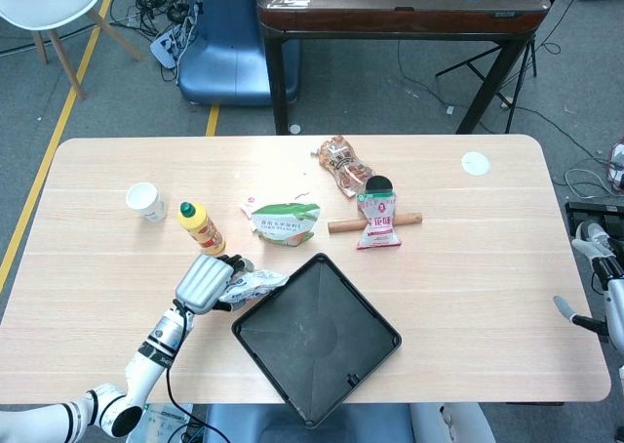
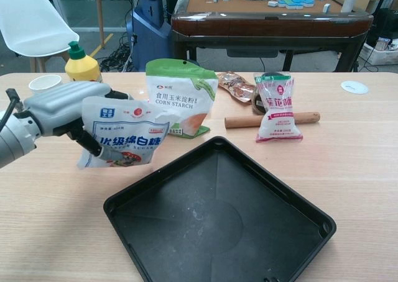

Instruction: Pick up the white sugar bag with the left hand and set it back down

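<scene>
The white sugar bag (image 2: 124, 133), printed in blue and red, stands upright with its face to the chest camera, just left of the black tray (image 2: 286, 232). My left hand (image 2: 60, 108) grips it from behind at its left side, thumb across its front at the lower left. From the head view the bag (image 1: 250, 284) lies between my left hand (image 1: 202, 281) and the tray's left corner (image 1: 244, 328). Whether the bag's bottom touches the table I cannot tell. My right hand (image 1: 589, 240) shows only partly at the table's right edge, its fingers unclear.
A corn starch pouch (image 2: 181, 98) stands right behind the sugar bag. A yellow squeeze bottle (image 2: 82, 63) and a paper cup (image 2: 43, 82) are at the back left. A pink-and-white bag (image 2: 276, 108), a wooden rolling pin (image 2: 305, 117) and a snack packet (image 2: 232, 83) lie further right.
</scene>
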`<state>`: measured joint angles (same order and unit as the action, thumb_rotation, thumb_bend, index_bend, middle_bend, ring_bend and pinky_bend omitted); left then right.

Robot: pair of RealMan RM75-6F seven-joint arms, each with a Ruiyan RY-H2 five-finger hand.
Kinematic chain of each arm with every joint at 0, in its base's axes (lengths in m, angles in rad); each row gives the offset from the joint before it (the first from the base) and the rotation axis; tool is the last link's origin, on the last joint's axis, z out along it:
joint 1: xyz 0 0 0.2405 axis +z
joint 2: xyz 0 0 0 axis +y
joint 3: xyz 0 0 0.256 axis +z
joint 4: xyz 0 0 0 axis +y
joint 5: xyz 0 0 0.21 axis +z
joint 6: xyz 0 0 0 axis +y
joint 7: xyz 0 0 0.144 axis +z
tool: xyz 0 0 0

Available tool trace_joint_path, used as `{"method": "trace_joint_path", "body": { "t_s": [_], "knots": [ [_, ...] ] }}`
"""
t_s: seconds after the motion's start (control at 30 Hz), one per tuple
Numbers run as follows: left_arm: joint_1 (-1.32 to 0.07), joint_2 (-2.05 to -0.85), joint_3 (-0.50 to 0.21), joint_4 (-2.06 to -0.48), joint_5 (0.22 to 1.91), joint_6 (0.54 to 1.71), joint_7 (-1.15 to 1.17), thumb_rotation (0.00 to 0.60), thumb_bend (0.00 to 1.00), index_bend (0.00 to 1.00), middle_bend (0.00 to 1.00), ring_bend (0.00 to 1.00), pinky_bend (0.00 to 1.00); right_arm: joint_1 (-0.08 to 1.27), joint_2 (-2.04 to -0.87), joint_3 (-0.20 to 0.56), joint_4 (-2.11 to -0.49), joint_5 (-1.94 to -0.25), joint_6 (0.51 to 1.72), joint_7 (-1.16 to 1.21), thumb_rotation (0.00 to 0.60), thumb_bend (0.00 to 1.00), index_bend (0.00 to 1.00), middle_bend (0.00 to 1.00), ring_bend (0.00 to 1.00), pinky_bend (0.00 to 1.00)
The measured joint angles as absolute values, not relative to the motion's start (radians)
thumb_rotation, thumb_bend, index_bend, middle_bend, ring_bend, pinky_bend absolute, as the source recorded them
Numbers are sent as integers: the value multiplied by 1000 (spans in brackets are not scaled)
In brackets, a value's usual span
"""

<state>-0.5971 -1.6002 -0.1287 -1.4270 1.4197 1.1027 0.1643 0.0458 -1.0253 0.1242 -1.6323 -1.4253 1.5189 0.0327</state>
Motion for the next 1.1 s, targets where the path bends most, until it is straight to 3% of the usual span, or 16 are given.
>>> {"method": "trace_joint_path", "body": {
  "t_s": [0.33, 0.57, 1.1],
  "knots": [
    [-595, -1575, -165, -1442, 1307, 985, -140, 600, 328, 484, 659, 582, 766, 47, -1026, 124, -1639, -1422, 1515, 22, 600, 202, 208, 242, 113, 58],
    [-602, -1569, -183, -1422, 1286, 917, -331, 600, 329, 402, 568, 463, 653, 48, -1026, 125, -1644, -1417, 1511, 15, 600, 202, 208, 242, 113, 58],
    [-635, -1594, -120, -1265, 1471, 940, -511, 600, 331, 267, 351, 283, 469, 50, -1029, 128, -1640, -1408, 1506, 14, 600, 203, 208, 246, 129, 58]
  ]
}}
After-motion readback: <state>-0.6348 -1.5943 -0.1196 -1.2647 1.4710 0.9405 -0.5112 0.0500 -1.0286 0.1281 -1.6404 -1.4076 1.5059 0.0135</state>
